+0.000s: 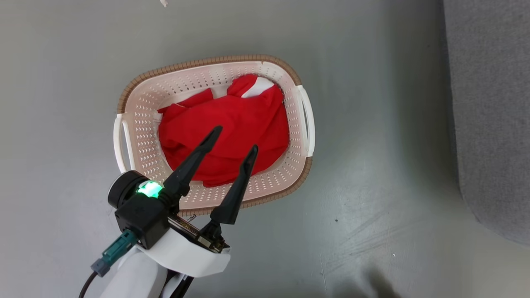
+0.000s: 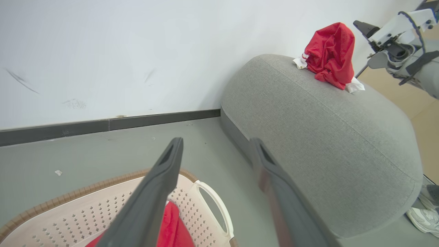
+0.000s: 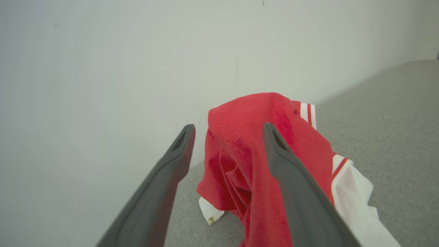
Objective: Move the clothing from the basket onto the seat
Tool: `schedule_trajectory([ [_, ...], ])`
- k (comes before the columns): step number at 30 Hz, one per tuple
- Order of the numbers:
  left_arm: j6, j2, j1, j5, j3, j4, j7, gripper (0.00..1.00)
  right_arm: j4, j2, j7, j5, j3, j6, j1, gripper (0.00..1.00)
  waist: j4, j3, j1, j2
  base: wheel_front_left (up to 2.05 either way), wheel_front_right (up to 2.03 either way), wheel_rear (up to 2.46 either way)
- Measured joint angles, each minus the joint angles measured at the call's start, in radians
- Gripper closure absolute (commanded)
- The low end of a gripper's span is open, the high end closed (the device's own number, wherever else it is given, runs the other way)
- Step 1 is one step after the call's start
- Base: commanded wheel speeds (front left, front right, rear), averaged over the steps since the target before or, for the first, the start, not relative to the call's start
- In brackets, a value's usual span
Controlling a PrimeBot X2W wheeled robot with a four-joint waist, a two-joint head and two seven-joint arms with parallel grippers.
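Note:
The cream basket [image 1: 140, 124] stands on the floor, holding a plain red garment [image 1: 232, 124] with a white patch at its far end. Above that garment my left gripper [image 1: 235, 138] hangs open with nothing between its fingers. In the left wrist view the basket's [image 2: 85, 212] corner lies under that gripper [image 2: 216, 141]. The grey sofa [image 2: 325, 130] carries the striped red and white garment [image 2: 331, 55], bunched in a heap. My right gripper [image 3: 228, 126] is open just in front of this heap [image 3: 247, 161] on the sofa [image 3: 394, 120].
Grey floor [image 1: 372, 186] surrounds the basket, and the sofa's edge [image 1: 492, 103] runs down the right. A white wall with dark skirting [image 2: 103, 125] stands behind. My right arm [image 2: 398, 24] reaches over the sofa's top. A shoe [image 2: 423, 216] sits by the sofa's end.

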Motion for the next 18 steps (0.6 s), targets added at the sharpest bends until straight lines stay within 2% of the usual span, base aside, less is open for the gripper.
schedule_trajectory([
  [10,0.001,-0.019,-0.023,-0.021,0.058,0.089,-0.028,0.0,-0.185,0.124,0.0,0.014,0.136,0.0,0.174,0.0,-0.012,-0.084,0.0,0.0,0.0,0.0,0.0],
  [18,0.021,-0.038,-0.023,-0.055,0.129,0.163,-0.044,0.0,-0.233,0.248,0.0,0.015,0.311,0.0,0.303,0.0,-0.005,-0.165,0.0,0.0,0.0,0.0,0.0],
])
